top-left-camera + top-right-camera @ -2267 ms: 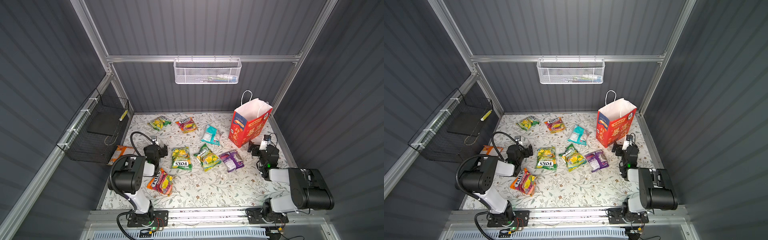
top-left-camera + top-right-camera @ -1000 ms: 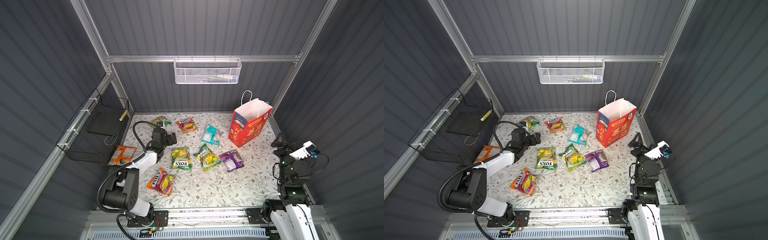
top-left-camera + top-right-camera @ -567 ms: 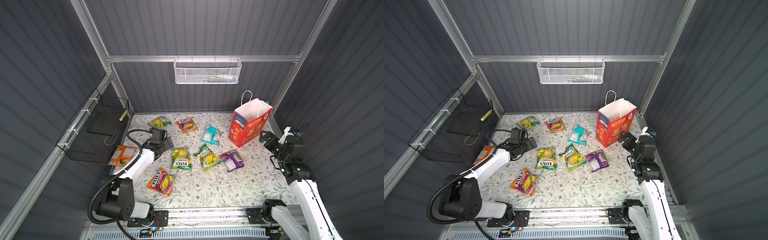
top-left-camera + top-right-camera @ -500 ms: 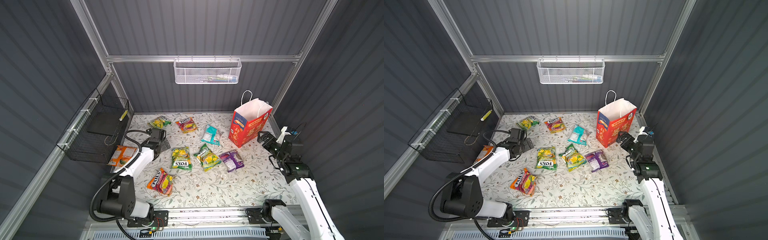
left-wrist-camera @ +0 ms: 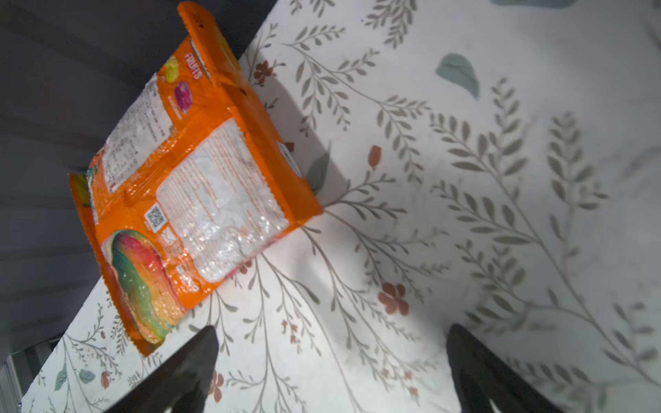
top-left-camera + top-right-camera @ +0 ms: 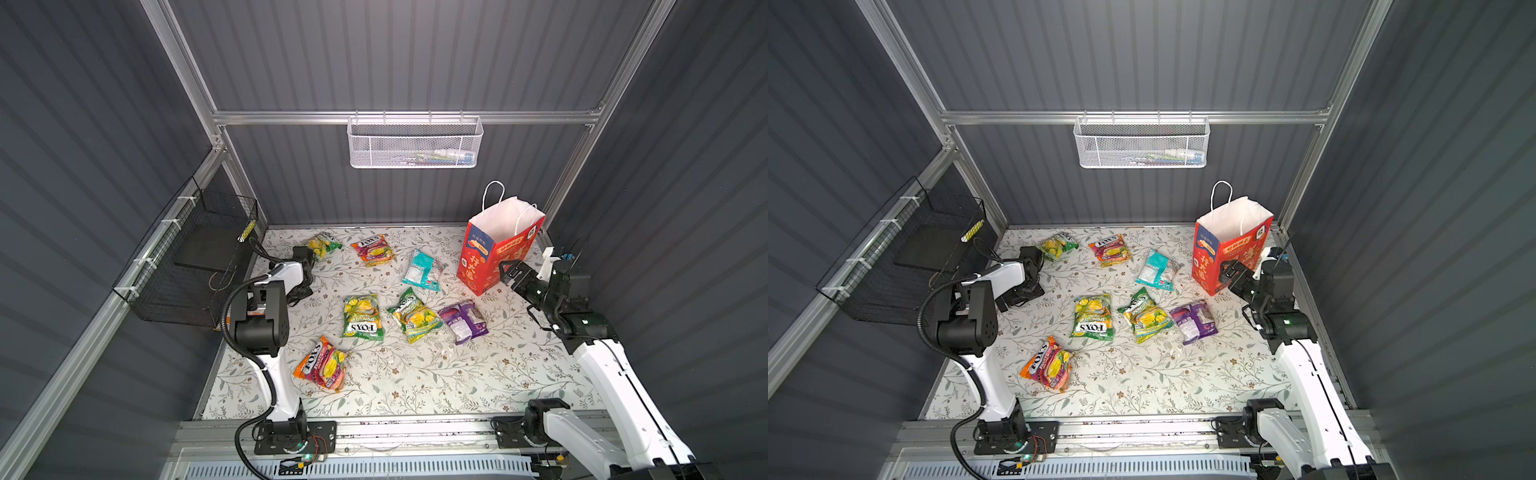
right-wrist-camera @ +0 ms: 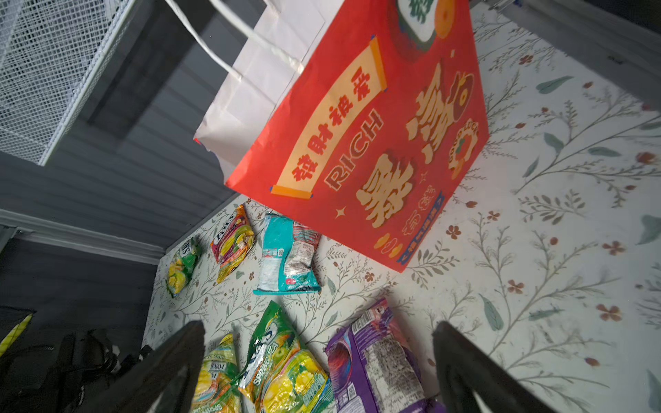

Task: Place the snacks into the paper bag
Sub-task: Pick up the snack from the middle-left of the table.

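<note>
Several snacks lie flat on the floral table: a green-yellow packet [image 6: 322, 245], two orange-pink ones [image 6: 372, 249] [image 6: 322, 365], a teal-white one [image 6: 422, 270], two green ones [image 6: 361, 318] [image 6: 413, 313] and a purple one [image 6: 463, 322]. An orange packet [image 5: 189, 200] lies at the table's left edge, mostly hidden by my left arm in both top views. My left gripper [image 6: 297, 293] [image 5: 331, 332] is open and empty beside it. The red paper bag [image 6: 494, 257] [image 7: 357, 143] stands upright at the back right. My right gripper [image 6: 509, 272] [image 7: 318, 327] hangs open and empty just beside the bag's front.
A white mesh basket [image 6: 415, 143] hangs on the back wall. A black wire basket [image 6: 191, 266] hangs on the left wall, over the table's left edge and close to my left arm. Grey walls close in the table on three sides.
My left gripper has swung from the back packets toward the left edge and the orange packet. My right gripper has moved from the right wall in toward the bag. No snack has moved.
</note>
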`<action>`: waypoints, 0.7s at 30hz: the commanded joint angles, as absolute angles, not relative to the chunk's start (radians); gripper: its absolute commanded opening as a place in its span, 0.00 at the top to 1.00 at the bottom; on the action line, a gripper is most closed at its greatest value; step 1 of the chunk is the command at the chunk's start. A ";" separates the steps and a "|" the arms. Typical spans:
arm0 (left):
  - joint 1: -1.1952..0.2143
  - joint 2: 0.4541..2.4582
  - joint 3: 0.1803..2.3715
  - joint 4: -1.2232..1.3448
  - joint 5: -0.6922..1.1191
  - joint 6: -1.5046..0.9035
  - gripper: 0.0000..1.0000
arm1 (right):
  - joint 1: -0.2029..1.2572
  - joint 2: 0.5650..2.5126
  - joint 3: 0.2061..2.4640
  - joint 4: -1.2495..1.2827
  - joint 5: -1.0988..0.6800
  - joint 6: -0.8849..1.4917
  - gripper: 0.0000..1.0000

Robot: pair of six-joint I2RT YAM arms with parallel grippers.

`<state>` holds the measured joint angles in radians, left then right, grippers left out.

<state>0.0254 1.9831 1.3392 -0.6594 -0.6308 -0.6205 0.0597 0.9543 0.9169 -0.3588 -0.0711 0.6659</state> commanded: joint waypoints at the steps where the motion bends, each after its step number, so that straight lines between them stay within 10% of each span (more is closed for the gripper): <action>1: 0.097 2.032 1.400 -0.684 -0.610 -0.621 0.00 | 0.061 1.012 1.045 -0.486 0.056 0.664 0.01; 21: 0.319 2.180 1.527 -0.735 -0.448 -0.664 0.01 | 0.066 1.095 1.075 -0.411 -0.153 0.703 0.01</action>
<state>0.2687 2.1204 1.5372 -0.6651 -0.5484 -0.6403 0.0608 1.1034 1.0927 -0.4282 -0.1284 0.6788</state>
